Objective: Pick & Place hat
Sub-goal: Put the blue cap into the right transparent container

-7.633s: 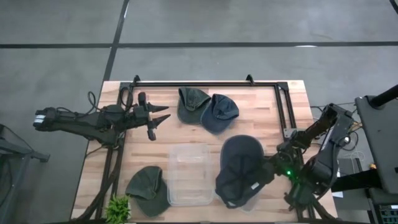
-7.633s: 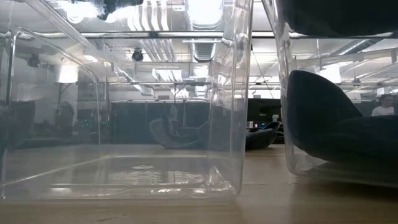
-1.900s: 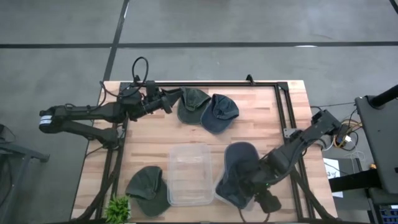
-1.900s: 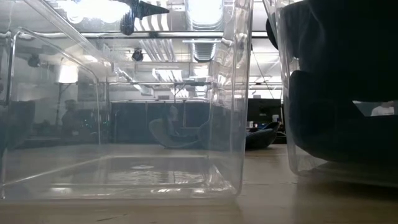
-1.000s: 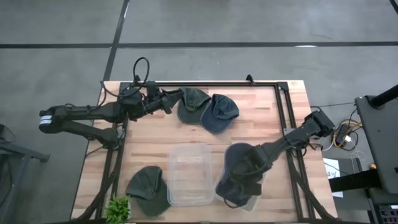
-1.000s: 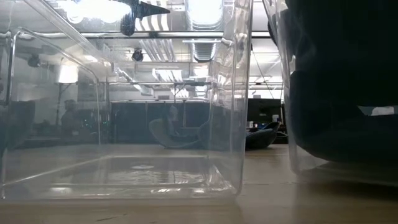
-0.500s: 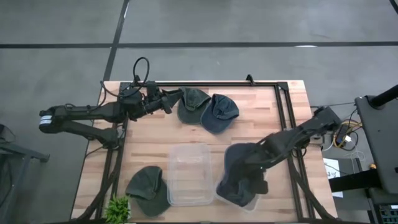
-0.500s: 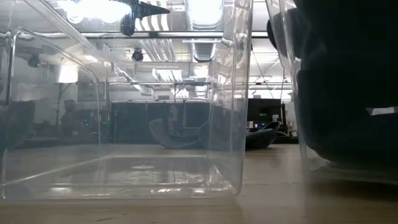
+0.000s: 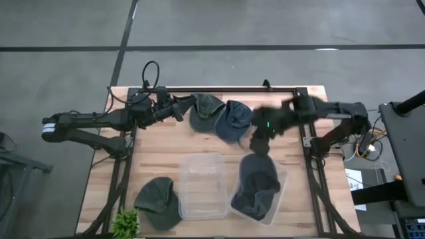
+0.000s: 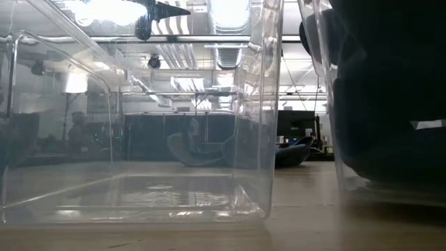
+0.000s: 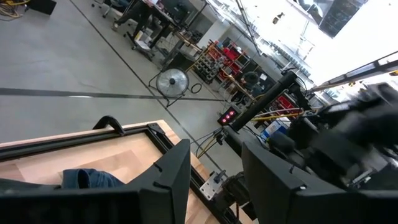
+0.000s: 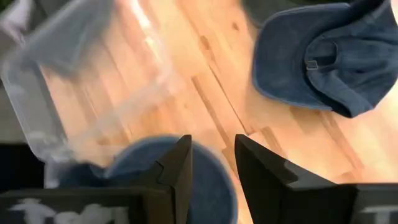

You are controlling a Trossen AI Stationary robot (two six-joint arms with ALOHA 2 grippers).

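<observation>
From above, the right tool [image 9: 255, 143] is showing blurred, fingers apart and empty, above the dark navy fabric hat [image 9: 257, 186] lying crumpled in a clear plastic bin [image 9: 281, 187] on the wooden tabletop [image 9: 166, 149]. The left tool [image 9: 178, 110] is hovering open beside an olive green cap [image 9: 204, 109].

At table height, the hat [image 10: 390, 104] is filling the bin as a dark mass.

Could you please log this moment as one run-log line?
right end effector: open, empty, above dark hat in right bin | left end effector: open, beside green hat
</observation>
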